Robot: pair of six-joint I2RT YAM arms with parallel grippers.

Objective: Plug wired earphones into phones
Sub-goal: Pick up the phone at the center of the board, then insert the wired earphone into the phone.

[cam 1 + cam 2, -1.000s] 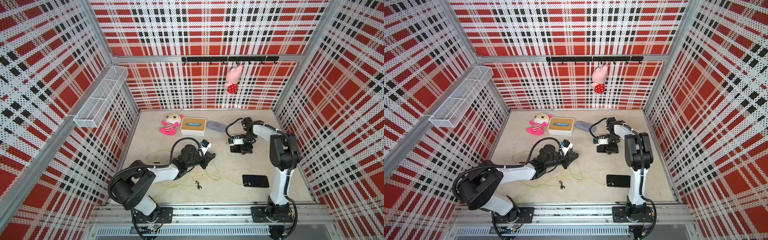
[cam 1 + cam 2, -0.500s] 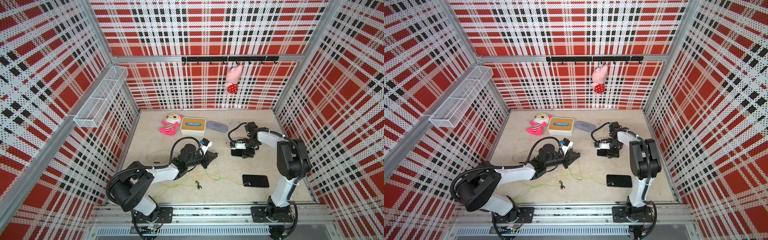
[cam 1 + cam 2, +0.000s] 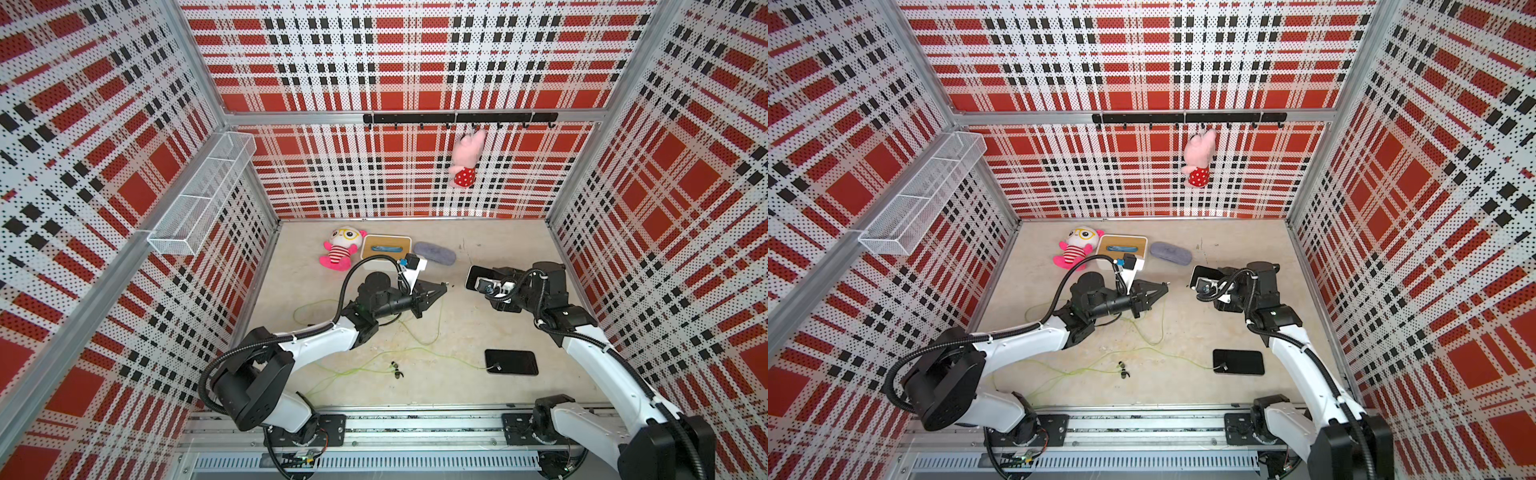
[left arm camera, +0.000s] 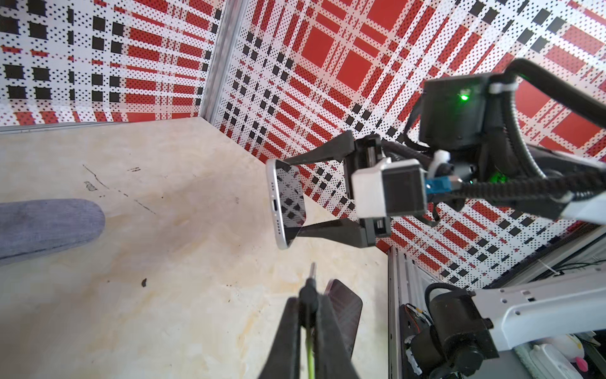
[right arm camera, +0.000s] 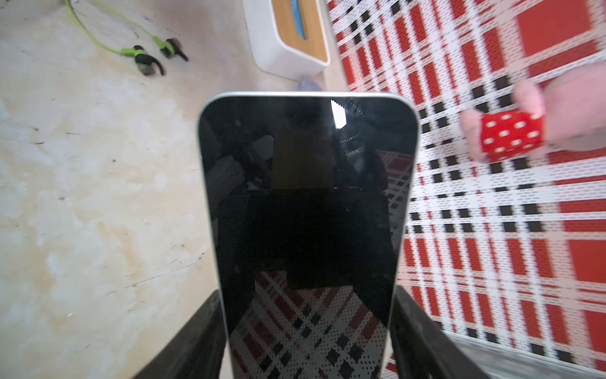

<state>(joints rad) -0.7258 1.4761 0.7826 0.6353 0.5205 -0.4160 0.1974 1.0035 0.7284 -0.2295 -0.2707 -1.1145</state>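
Observation:
My right gripper point(image 5: 305, 303) is shut on a phone point(image 5: 305, 203), gripping its two long edges. It holds that phone point(image 3: 473, 276) off the floor, and the port end point(image 4: 276, 205) faces my left gripper. My left gripper point(image 4: 310, 300) is shut on the black plug point(image 4: 310, 290) of one set of wired earphones. The plug's metal tip points at the held phone, a short gap away. The yellow-green cable point(image 3: 436, 328) trails down to the floor. The second phone point(image 3: 511, 362) lies flat at the front right with a cable plug point(image 3: 495, 367) at its left end. Black earbuds point(image 3: 397, 370) lie mid-floor.
At the back stand a white box with a wooden lid point(image 3: 384, 249), a grey oval case point(image 3: 434, 253) and a pink-and-white plush toy point(image 3: 340, 249). A pink toy point(image 3: 467, 158) hangs from the hook rail. A blue item lies on the box.
My right arm's elbow has swung out towards the front right while its gripper kept the phone near the same spot. My left gripper has moved right, towards the phone, with the plug.

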